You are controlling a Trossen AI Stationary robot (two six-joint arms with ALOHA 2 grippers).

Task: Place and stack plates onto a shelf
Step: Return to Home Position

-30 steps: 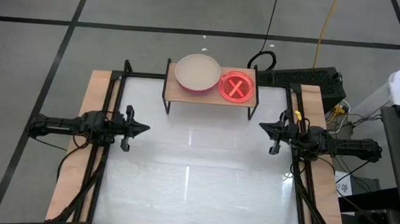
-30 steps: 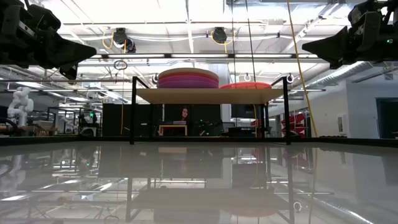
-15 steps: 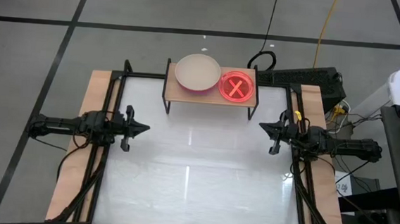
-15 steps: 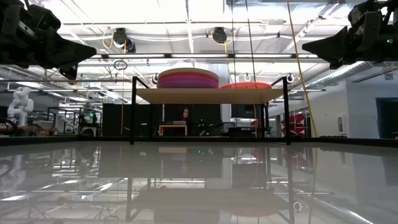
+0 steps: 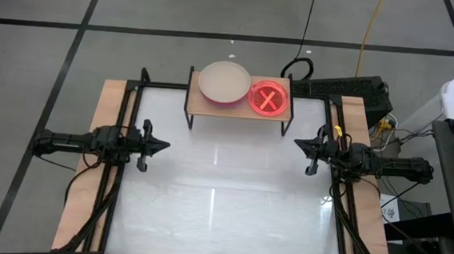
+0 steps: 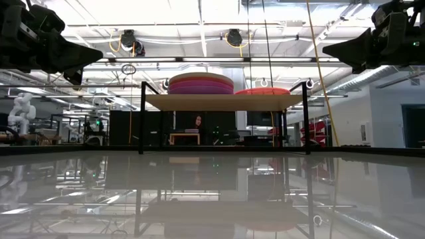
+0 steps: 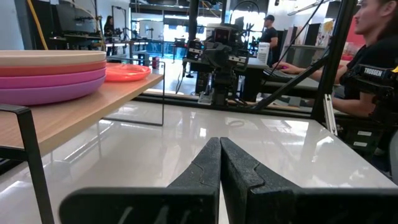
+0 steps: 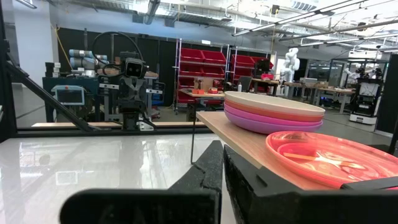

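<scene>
Over the desk (image 5: 222, 191), left pincer (image 5: 166, 146) and right pincer (image 5: 297, 144) hang pressed together, empty, and with plates (image 5: 224, 83) stacked on the shelf (image 5: 240, 111), homing seemingly needs nothing further.

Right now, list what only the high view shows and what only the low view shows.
Only the high view: the round beige plastic plate's upper face and the cross inside the translucent orange plate. Only the low view: how the pink and purple plates layer under the beige one; a person behind. Both: the light-wood shelf on black legs, its two stacks, the left gripper and right gripper at the sides.
</scene>
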